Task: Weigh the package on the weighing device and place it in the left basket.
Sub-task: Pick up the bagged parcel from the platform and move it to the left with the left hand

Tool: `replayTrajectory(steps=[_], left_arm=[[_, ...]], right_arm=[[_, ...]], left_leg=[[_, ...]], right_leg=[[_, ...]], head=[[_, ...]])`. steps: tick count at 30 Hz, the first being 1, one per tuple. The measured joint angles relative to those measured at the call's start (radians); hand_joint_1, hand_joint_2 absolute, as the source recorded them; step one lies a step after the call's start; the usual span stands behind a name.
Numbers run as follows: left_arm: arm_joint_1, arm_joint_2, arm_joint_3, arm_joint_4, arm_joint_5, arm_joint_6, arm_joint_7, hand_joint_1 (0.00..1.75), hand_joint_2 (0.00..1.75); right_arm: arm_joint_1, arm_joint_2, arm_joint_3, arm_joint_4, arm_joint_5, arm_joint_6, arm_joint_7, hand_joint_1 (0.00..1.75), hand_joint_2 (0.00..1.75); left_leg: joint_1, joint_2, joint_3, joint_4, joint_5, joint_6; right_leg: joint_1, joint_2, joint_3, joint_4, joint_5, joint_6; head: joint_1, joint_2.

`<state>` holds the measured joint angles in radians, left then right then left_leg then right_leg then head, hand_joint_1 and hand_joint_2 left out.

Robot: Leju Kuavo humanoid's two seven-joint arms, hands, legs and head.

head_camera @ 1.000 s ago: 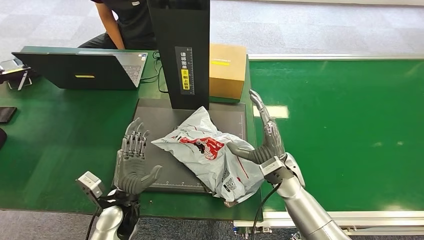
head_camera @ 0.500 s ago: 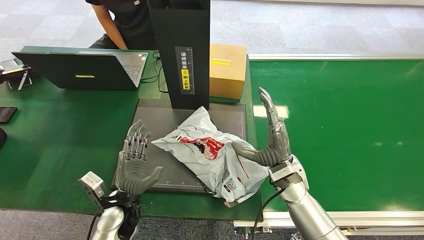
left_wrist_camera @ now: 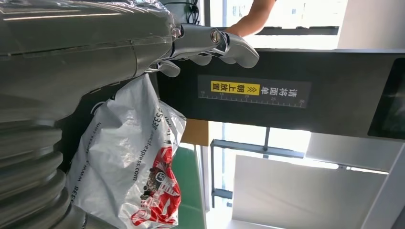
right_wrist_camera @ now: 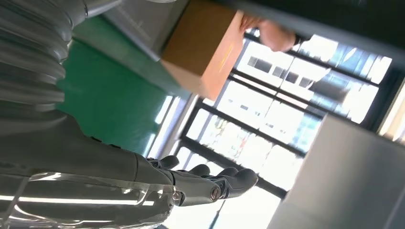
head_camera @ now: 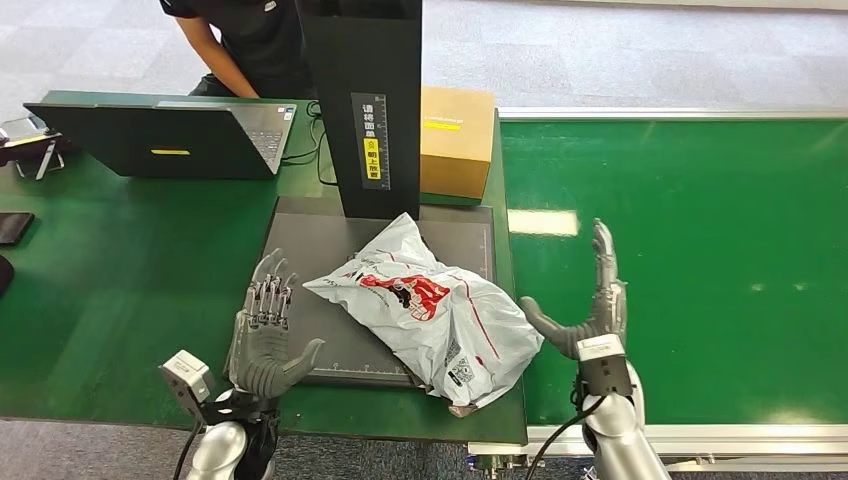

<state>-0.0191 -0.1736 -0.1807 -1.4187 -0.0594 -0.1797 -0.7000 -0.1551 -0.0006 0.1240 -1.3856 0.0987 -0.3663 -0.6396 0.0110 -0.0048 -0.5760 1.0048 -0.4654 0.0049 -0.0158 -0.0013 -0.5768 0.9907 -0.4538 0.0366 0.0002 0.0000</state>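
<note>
On my right wrist feed I see the right hand (right_wrist_camera: 191, 183) stretched out with its fingers (right_wrist_camera: 234, 180) extended and apart, nothing in its grasp. Beyond it lies the green table (right_wrist_camera: 110, 95), and a brown cardboard box (right_wrist_camera: 203, 45) stands at its far edge — a person's hand (right_wrist_camera: 270, 33) shows just beside the box. Bright windows (right_wrist_camera: 267, 129) lie behind, and a pale grey panel (right_wrist_camera: 344, 176) stands at one side.

green table (head_camera: 120, 260) with laptop (head_camera: 170, 140), scale (head_camera: 330, 290)

Crumpled grey plastic package (head_camera: 430, 310) with red print, lying flat on the black scale (head_camera: 300, 245), overhanging its front-right corner
</note>
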Motion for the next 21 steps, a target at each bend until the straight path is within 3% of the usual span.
replayTrajectory(steps=[7, 21], left_arm=[[0.002, 0.002, -0.001, 0.007, -0.023, -0.001, 0.000, 0.00, 1.75], [-0.002, 0.002, -0.001, 0.049, -0.039, -0.012, 0.000, 0.00, 1.75]], right_arm=[[0.064, 0.050, -0.199, -0.017, -0.046, 0.071, 0.006, 0.00, 1.75], [0.074, 0.084, -0.261, -0.017, -0.030, 0.080, 0.010, 0.00, 1.75]], left_leg=[[0.000, 0.000, 0.000, 0.000, -0.001, 0.000], [0.000, 0.001, 0.001, 0.000, -0.001, 0.000]], right_leg=[[0.000, 0.000, 0.000, 0.000, 0.000, 0.000], [0.000, 0.001, 0.000, 0.000, -0.001, -0.001]], head=[[0.000, 0.000], [0.000, 0.000]])
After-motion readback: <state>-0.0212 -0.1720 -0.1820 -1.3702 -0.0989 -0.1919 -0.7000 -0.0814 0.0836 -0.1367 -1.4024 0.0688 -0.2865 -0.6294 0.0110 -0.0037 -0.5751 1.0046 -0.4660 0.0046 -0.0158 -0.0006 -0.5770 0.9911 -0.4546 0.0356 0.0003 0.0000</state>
